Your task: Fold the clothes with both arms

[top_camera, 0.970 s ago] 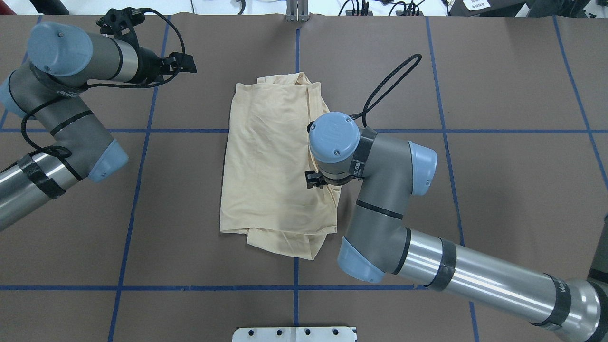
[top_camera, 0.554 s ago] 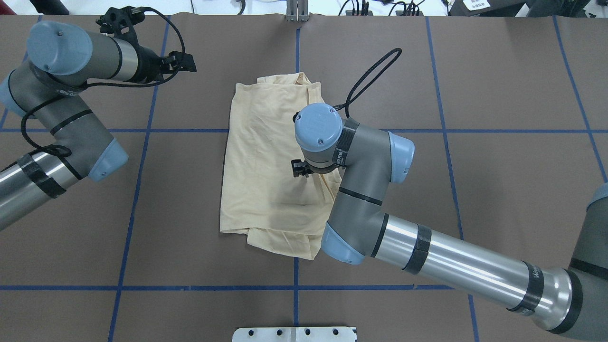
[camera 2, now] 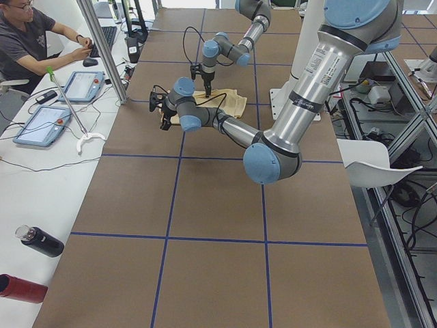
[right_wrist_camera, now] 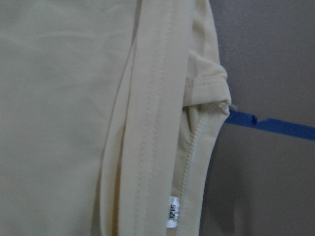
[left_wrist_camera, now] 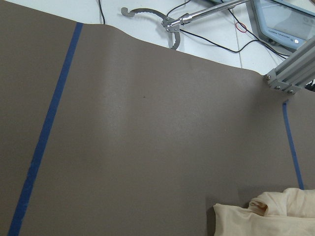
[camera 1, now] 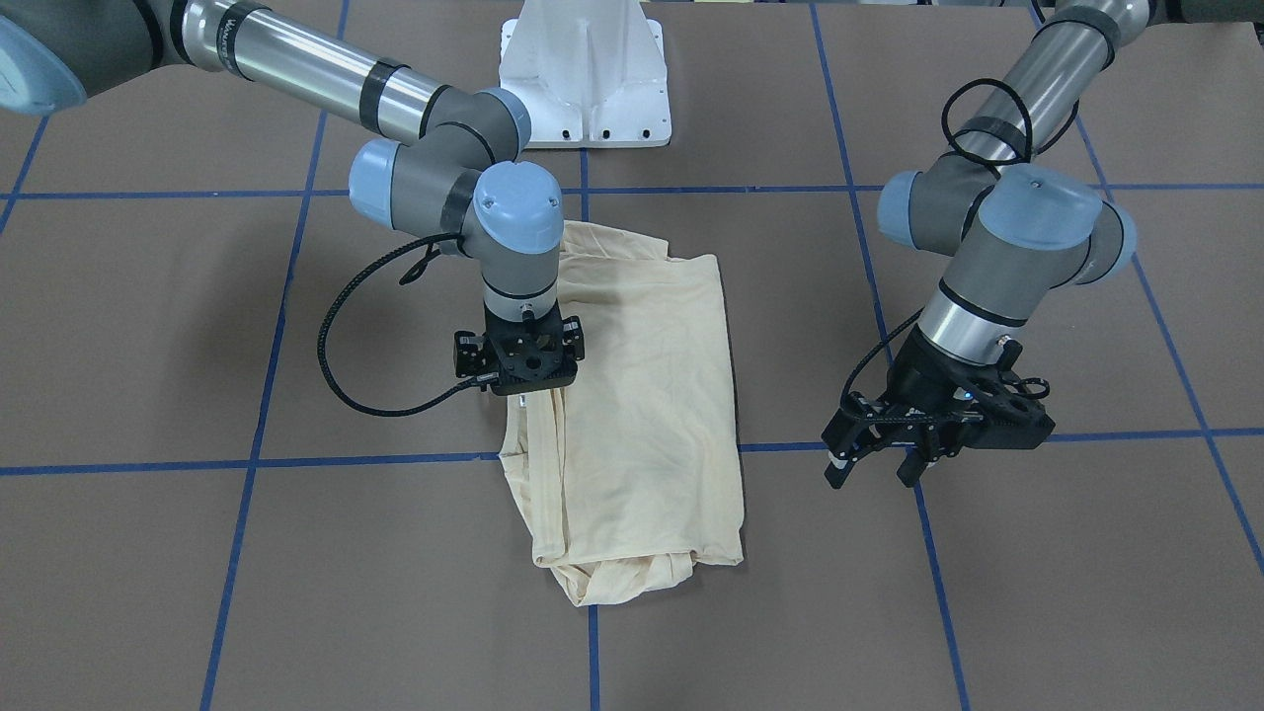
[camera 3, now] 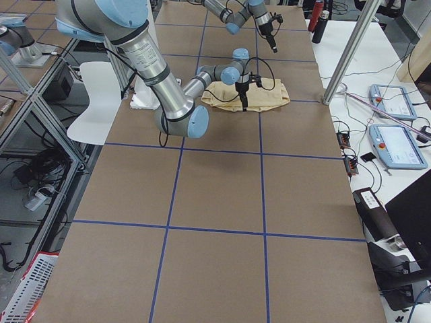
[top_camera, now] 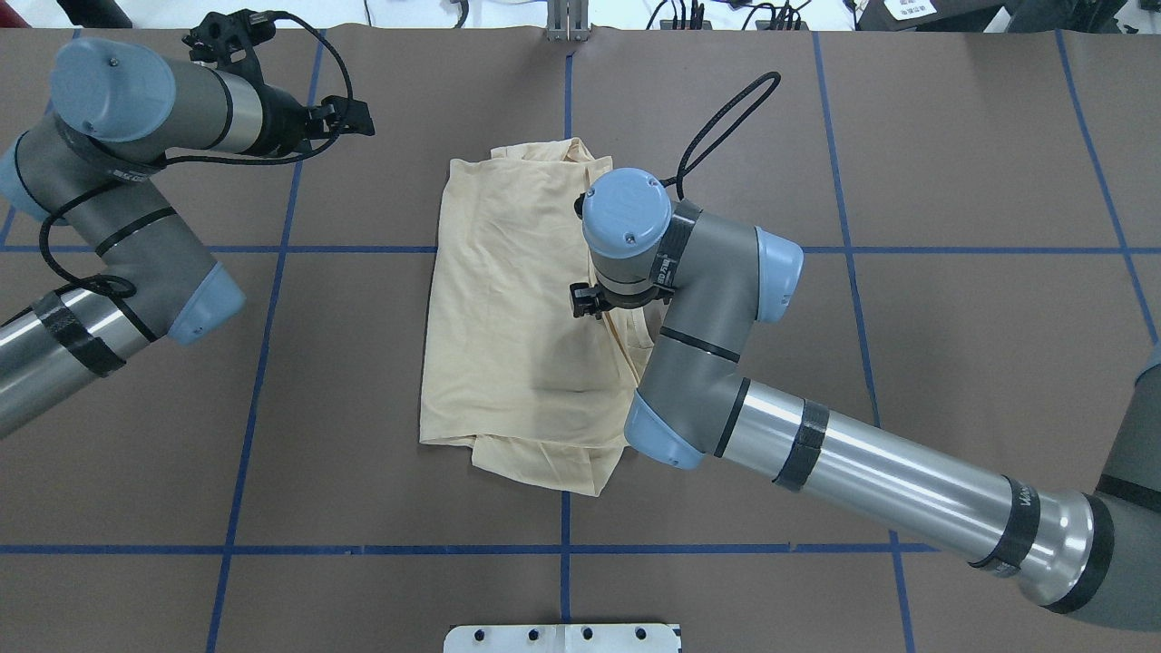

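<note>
Right hand point(camera 1: 520, 390) shifted along soft folded T-shirt point(camera 1: 652, 395) (grip unclear); left hand point(camera 1: 869, 476) splayed.

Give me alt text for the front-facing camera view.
A folded cream-yellow shirt lies on a brown, blue-taped table. The right arm's black hand points down at its edge; the left arm's black hand hangs open, apart from it.

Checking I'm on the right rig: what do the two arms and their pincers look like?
Both the left arm and right arm have grey jointed bodies with silver tube sections, round light-blue joint caps and black bands. A looping black cable runs to each wrist. The left pincer, with two slim fingers, and the right pincer are black.
</note>
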`<act>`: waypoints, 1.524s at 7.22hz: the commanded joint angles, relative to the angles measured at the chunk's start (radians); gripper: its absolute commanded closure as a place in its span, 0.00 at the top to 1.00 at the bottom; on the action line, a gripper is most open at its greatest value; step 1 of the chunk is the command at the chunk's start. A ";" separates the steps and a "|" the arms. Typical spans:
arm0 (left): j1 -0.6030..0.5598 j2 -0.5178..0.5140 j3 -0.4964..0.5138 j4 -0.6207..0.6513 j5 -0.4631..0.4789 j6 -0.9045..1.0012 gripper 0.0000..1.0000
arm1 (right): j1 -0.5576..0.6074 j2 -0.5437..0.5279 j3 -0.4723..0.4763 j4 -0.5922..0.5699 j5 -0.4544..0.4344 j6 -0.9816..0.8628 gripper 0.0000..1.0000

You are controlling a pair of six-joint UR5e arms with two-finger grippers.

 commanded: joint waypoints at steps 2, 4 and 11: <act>0.001 0.000 0.000 0.000 0.000 0.000 1.00 | 0.019 -0.014 0.001 -0.006 0.020 -0.007 1.00; 0.001 -0.002 0.001 0.000 0.000 0.000 1.00 | 0.045 -0.058 0.048 -0.042 0.029 -0.012 1.00; 0.001 -0.003 0.001 0.002 0.000 0.000 1.00 | 0.083 0.050 0.002 -0.084 -0.008 -0.073 1.00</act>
